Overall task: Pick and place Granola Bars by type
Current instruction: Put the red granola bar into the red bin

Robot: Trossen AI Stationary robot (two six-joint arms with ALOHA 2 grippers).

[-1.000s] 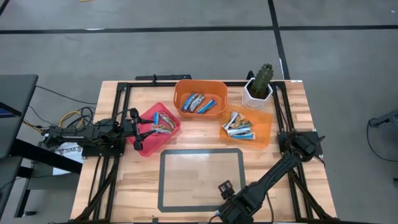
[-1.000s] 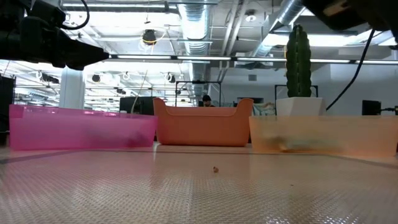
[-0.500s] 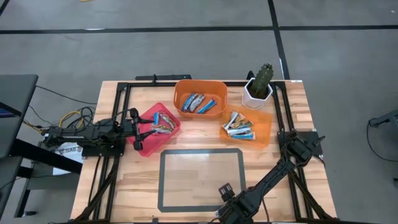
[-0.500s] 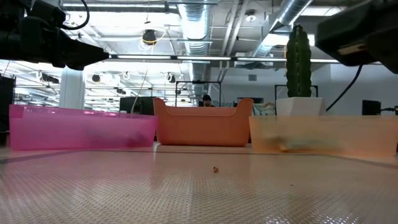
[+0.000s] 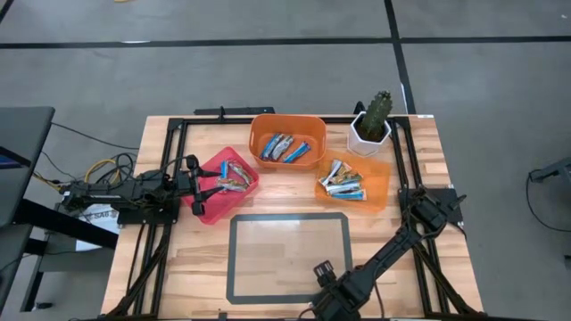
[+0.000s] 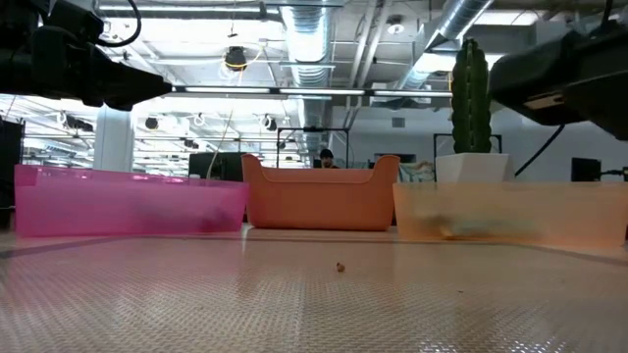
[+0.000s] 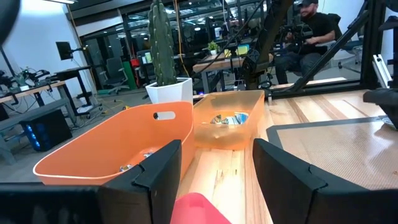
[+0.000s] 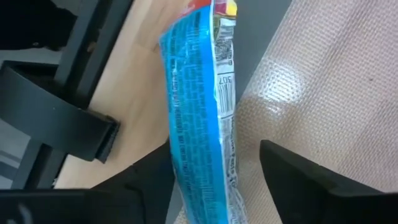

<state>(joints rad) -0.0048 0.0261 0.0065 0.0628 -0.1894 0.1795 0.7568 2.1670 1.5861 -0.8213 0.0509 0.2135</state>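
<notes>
Lowered slightly since a second ago, the right end effector is seen with a blue-wrapped granola bar lying between its parted fingers, over the border of the grey mat; whether the bar is gripped cannot be told. A loose or end-on hold could let the slick wrapper slide out. Other bars are held in three bins: the orange bin, the shallow amber bin and the pink bin. A potted cactus is stood behind on the surface. The left end effector is held open, empty, at the pink bin.
</notes>
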